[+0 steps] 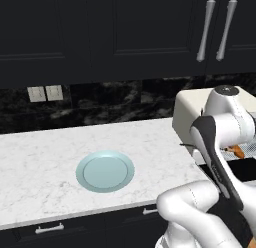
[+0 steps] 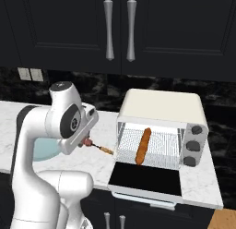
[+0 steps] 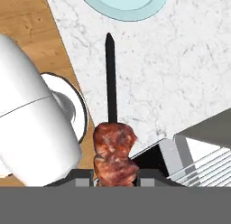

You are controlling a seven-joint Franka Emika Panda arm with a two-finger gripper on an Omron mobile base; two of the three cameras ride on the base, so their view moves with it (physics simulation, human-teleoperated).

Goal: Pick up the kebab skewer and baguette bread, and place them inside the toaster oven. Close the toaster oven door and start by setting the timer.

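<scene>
Tool: the tool was closed on the kebab skewer, its dark finger tips pressed against either side of a reddish-brown meat chunk, seen in the hand view.
Kebab skewer: held off the table, its thin dark stick pointed away from the tool toward the light blue plate; in the right base view the skewer stuck out sideways from the hand toward the toaster oven, its orange tip just short of the oven's open front.
Baguette bread: the long orange-brown loaf lay on the wire rack inside the toaster oven, running front to back, slightly slanted.
Toaster oven: the cream box stood on the white marble table, to the right of the plate, with three dark knobs down its right side.
Toaster oven door: the door was dropped fully open and lay flat in front of the oven, dark glass facing up, its front edge over the table's rim.
Plate: the light blue plate sat bare on the table, well apart from the oven.
Surroundings: dark cabinets with silver handles hung above, a black marbled backsplash carried wall outlets, and wooden floor showed beside the table in the hand view.
</scene>
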